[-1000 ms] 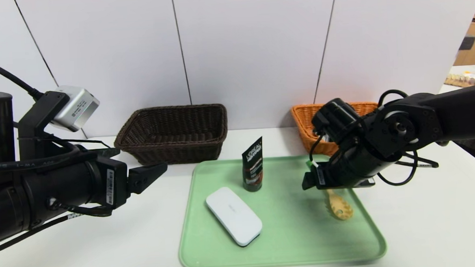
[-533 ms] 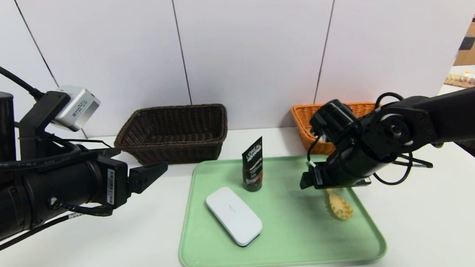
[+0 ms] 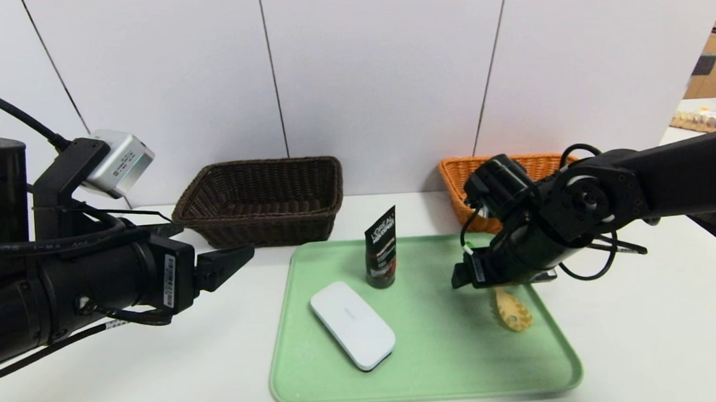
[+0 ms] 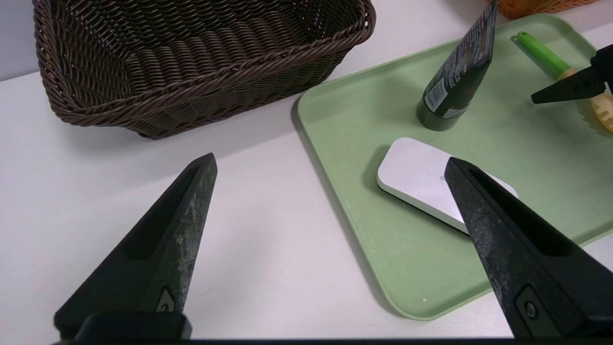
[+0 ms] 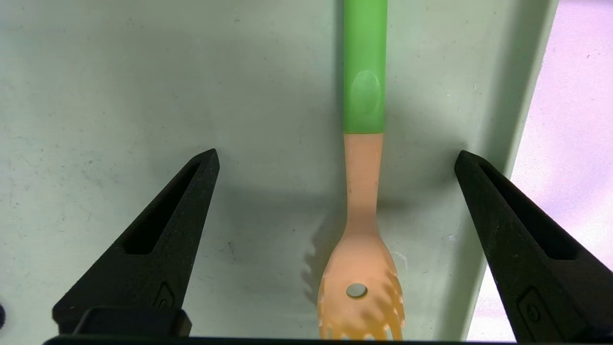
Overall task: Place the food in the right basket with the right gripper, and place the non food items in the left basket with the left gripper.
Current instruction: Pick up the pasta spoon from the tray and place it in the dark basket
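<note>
Compared with one second ago, see a small shift of the right gripper (image 5: pixel 337 153) above the right part of the tray (image 3: pixel 440 368), slightly toward the middle of the tray. Also notice a very small move of the left gripper (image 4: pixel 330 159), to the left of the tray. On the tray, find no change: at its right side the spoon (image 5: pixel 364 177), at its left part the case (image 3: pixel 352 325), near its far edge the tube (image 3: pixel 381 255), standing on its cap. Beyond the far left corner of the tray, find the dark basket (image 3: pixel 261 224); beyond the far right corner, the orange basket (image 3: pixel 455 190), partly hidden by the arm.

See both claws spread wide, with nothing held; over the spoon, see the right fingers apart, one at each side. Cannot find any banana, on the tray or elsewhere; cannot tell about the hidden part of the orange basket.

For the task, probably better to take the right gripper away from the spoon, then to begin with the left one on the case. Beware of knocking the tube.
</note>
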You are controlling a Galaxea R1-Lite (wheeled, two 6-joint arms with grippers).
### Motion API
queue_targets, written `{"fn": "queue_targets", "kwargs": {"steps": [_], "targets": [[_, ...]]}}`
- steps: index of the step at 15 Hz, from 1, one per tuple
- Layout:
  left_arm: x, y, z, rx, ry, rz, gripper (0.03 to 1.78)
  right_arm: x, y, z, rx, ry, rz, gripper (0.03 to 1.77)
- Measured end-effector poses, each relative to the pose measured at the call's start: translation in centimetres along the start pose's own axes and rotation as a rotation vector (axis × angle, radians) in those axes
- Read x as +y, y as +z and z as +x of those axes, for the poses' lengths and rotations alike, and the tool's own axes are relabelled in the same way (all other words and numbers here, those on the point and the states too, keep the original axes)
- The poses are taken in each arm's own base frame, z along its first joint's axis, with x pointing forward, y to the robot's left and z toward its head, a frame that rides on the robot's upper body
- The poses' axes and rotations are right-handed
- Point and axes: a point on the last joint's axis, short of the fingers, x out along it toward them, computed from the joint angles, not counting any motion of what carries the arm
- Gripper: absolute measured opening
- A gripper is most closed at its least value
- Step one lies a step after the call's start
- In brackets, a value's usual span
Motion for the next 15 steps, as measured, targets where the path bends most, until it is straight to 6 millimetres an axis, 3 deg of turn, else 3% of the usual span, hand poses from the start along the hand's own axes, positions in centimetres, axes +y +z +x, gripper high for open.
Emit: {"fn": "queue_targets", "kwargs": {"steps": [13,15], "targets": [[-0.03,0.10,0.13,-0.002,0.000,0.000,1.69,0.05,-0.11,0.29,0.009,-0.005,-0.012,1.70],[-0.03,0.10,0.14,-0.002,0.000,0.000,1.69,0.04,-0.15,0.33,0.010,-0.006,-0.011,1.40]]}}
